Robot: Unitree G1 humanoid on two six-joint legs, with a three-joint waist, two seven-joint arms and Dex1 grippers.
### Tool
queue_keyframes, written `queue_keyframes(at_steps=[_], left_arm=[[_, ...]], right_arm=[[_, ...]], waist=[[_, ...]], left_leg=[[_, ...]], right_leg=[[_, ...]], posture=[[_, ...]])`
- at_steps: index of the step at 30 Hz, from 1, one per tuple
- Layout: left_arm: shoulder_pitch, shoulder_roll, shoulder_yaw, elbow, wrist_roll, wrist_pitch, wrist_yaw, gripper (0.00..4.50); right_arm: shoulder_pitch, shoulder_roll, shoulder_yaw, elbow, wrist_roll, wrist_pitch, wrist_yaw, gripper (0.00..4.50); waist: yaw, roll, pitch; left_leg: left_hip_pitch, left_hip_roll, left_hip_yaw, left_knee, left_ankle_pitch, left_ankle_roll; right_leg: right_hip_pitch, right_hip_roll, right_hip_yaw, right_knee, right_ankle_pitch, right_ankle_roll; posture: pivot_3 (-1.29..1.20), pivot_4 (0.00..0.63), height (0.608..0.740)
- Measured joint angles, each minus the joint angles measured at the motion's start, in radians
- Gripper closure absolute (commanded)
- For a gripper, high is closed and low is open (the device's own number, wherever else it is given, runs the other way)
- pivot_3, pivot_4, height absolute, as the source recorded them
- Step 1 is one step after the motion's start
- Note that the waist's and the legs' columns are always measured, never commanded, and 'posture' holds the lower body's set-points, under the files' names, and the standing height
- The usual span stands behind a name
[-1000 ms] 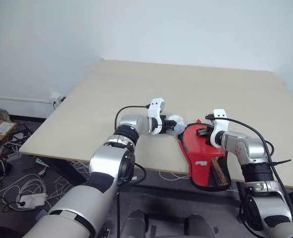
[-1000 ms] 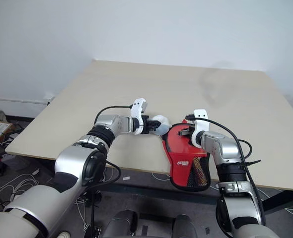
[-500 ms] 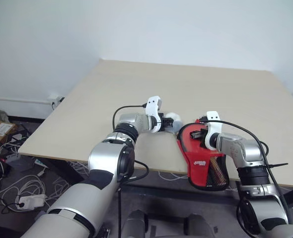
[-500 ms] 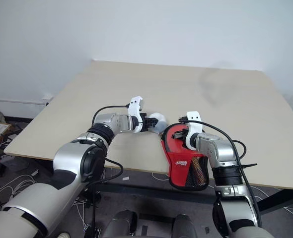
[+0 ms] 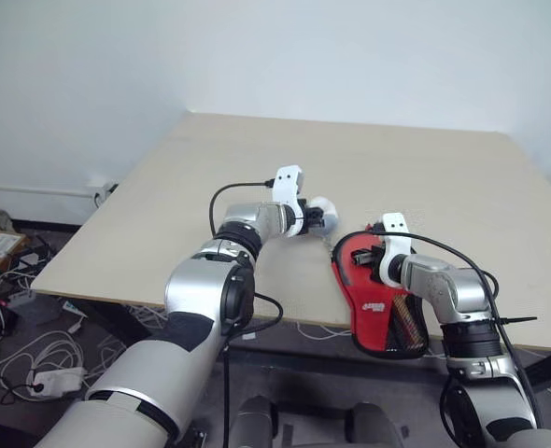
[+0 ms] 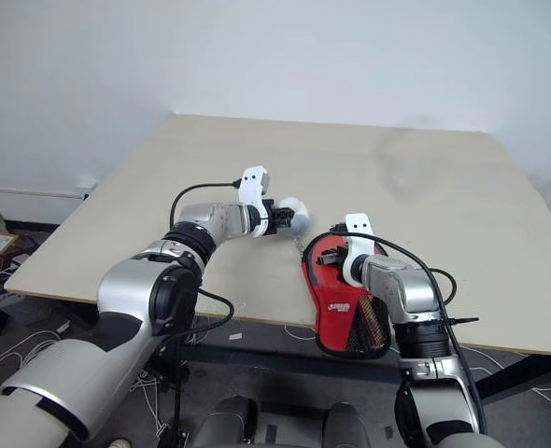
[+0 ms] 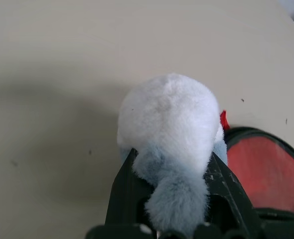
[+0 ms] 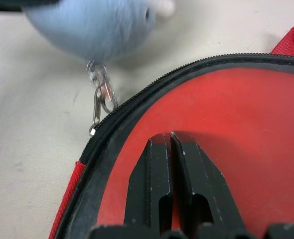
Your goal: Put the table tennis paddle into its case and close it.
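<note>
Gripping fluffy ball, L end effector lifts it; R end effector fully closed over case.

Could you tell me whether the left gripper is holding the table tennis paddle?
No, the left gripper is shut on a fluffy white and grey-blue pompom, which hangs on a small metal chain by the case.

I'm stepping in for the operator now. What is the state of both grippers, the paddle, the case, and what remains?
Left gripper: shut on the fluffy pom-pom zip pull, held just above the table.
Right gripper: shut, empty, fingers pressed on the case.
Case lies at the table's near edge, its narrow end overhanging.
Paddle: presumably inside; not clearly visible.
Left: finish zipping; the closure isn't visibly complete.
</note>
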Motion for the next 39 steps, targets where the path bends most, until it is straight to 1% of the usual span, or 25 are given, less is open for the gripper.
queue_keyframes(at_steps=[14,28,39], left_arm=[[-0.013,-0.013,-0.002,0.020,0.043,-0.049,0.034,3.82],[-0.041,-0.078,0.001,0.026,0.078,-0.129,0.109,3.82],[-0.041,-0.099,0.006,0.033,0.096,-0.167,0.164,3.82]], right_arm=[[0.028,0.005,0.011,-0.042,0.000,0.019,-0.021,4.34],[0.083,0.007,0.013,-0.143,0.002,0.063,-0.044,4.34],[0.092,0.007,0.013,-0.169,0.004,0.085,-0.055,4.34]], waist=[[0.000,0.000,0.000],[0.000,-0.001,-0.001],[0.001,-0.001,-0.001]], left_leg=[[0.000,0.000,0.000,-0.001,0.000,0.000],[0.000,0.000,0.000,-0.002,0.000,0.000],[-0.001,0.000,0.000,-0.003,0.000,0.000]], right_leg=[[0.000,0.000,0.000,0.000,0.000,0.000],[0.000,0.000,-0.001,-0.002,0.000,0.000],[0.000,-0.001,-0.002,-0.003,0.000,0.000]], posture=[[0.00,0.000,0.688],[0.00,0.000,0.688],[0.00,0.000,0.688]])
